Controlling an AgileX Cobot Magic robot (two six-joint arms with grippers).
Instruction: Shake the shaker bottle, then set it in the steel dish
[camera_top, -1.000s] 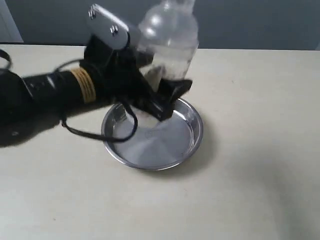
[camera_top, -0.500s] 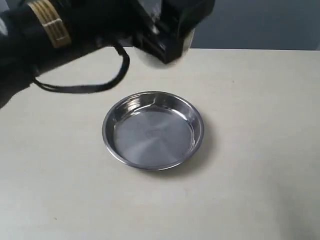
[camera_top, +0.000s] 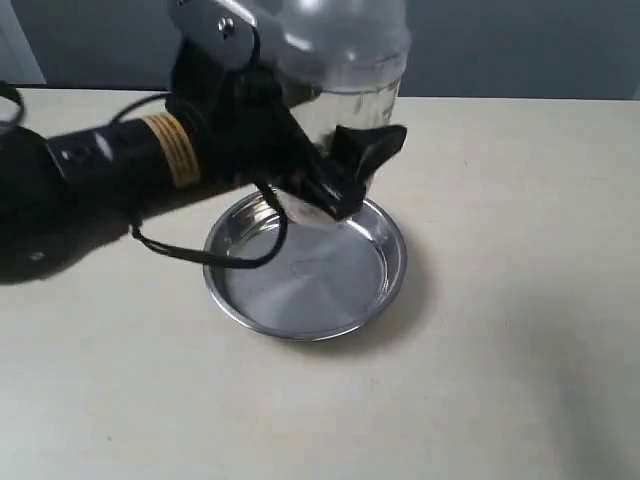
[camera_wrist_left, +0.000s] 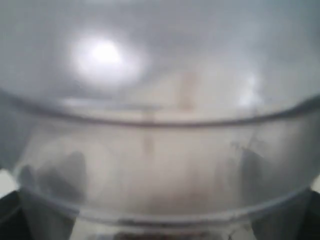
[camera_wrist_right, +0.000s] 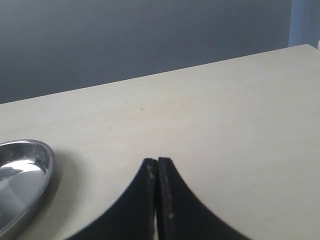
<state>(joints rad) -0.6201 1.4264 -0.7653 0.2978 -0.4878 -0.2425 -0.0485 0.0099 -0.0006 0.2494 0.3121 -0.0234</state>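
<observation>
The clear shaker bottle (camera_top: 345, 75) hangs in the air above the far rim of the steel dish (camera_top: 305, 262), its frosted dome cut off by the frame's top. My left gripper (camera_top: 345, 175) is shut on the shaker's lower body. The left wrist view is filled by the blurred shaker wall (camera_wrist_left: 160, 150), with brownish grains faint at its base. The dish holds nothing and its rim (camera_wrist_right: 25, 175) also shows in the right wrist view. My right gripper (camera_wrist_right: 157, 162) is shut with nothing in it, low over the table beside the dish.
The pale table (camera_top: 500, 350) stretches around the dish on all sides. A black cable (camera_top: 200, 255) from the left arm loops down over the dish's left rim. A dark wall (camera_top: 500, 45) stands behind the table's far edge.
The left gripper swung the shaker up and nearly out of the frame half a second ago, then brought it back down over the dish's far rim. The dish has not moved.
</observation>
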